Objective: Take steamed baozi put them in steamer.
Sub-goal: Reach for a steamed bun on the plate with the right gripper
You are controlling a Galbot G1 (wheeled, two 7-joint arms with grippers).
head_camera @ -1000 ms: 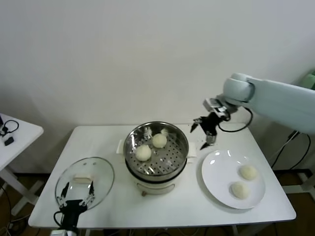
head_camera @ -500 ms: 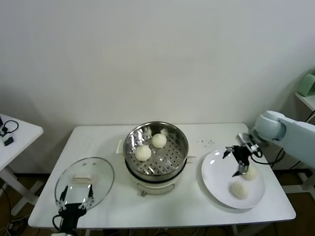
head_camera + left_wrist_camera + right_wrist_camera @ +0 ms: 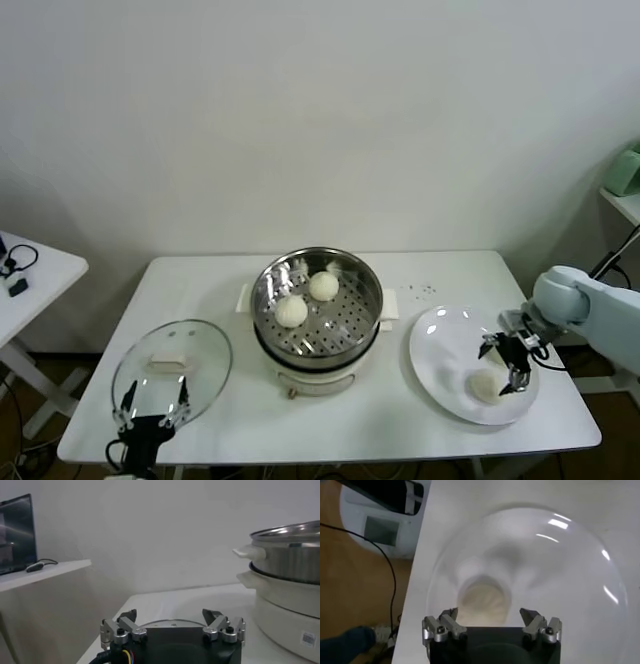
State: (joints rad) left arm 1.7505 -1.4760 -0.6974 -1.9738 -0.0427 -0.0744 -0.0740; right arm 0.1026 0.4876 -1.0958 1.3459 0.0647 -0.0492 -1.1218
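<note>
White surface [image 3: 400, 420] carrying, from the robot's left to its right, a round glass lid [image 3: 172, 365], the steamer [image 3: 317, 318] and a flat white plate [image 3: 445, 345]. The steamer stands upright, its open mouth facing up, and two steamed baozi [image 3: 291, 310] lie dome-up on its perforated floor, one nearer the front and the other [image 3: 323, 286] behind it, close together. The baozi are round, with no evident long axis. Two more baozi [image 3: 486, 385] rest on the plate. The right end effector [image 3: 506, 366] hangs over the plate directly above one of these buns, fingers spread wide, gripping nothing; its wrist view shows the bun [image 3: 482, 604] between the two fingertips. The left end effector [image 3: 152, 412] waits low at the lid's near edge, fingers spread wide, empty.
</note>
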